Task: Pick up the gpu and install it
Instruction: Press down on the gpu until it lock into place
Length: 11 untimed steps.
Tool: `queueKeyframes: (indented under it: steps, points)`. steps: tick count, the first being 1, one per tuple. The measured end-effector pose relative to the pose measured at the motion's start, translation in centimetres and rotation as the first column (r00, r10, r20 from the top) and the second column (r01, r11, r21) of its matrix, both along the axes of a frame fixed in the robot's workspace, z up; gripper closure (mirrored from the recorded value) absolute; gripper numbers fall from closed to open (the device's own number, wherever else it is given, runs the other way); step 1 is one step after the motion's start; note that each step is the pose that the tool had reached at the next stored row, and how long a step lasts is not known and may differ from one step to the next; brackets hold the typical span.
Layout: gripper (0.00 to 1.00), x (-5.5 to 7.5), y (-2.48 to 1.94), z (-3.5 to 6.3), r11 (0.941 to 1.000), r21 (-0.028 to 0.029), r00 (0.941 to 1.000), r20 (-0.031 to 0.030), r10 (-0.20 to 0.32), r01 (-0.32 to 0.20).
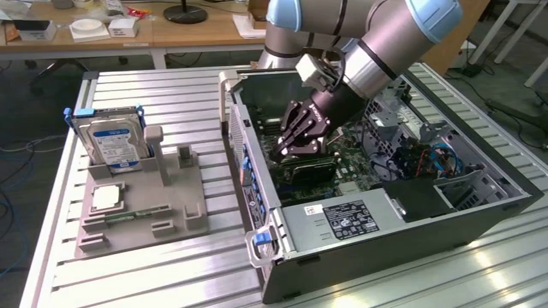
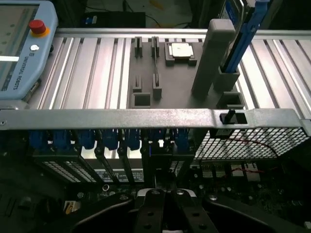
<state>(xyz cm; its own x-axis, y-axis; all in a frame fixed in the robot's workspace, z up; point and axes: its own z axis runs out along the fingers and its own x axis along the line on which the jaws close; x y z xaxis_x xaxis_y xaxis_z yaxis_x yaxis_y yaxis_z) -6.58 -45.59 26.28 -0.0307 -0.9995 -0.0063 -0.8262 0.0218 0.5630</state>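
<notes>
The gripper (image 1: 301, 149) is closed deep inside the computer case (image 1: 479, 212), low over the motherboard (image 1: 342, 170), and whether it holds the gpu cannot be told.

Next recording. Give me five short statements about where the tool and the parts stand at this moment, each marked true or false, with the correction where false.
1. The tool is down inside the open computer case. True.
2. The tool is wide open. False: it is shut.
3. The hard drive stands upright in the grey parts holder on the exterior view's left. True.
4. The hard drive lies inside the computer case. False: it is outside, in the holder on the slatted table.
5. A teach pendant with a red button lies on the table in the wrist view. True.
</notes>
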Motion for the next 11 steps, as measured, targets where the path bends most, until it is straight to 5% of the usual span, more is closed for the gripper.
queueKeyframes:
  steps: [2, 3, 11]
  points:
    - [0.9, -0.09, 0.01, -0.01, 1.0, -0.0001, 0.9993, 0.037, 0.0, 0.0]
    - [0.9, -0.11, 0.01, -0.02, 1.0, -0.0001, 0.9988, 0.0496, 0.0, 0.0]
    - [0.9, -0.11, 0.01, -0.02, 1.0, -0.0001, 0.9987, 0.0501, 0.0, 0.0]
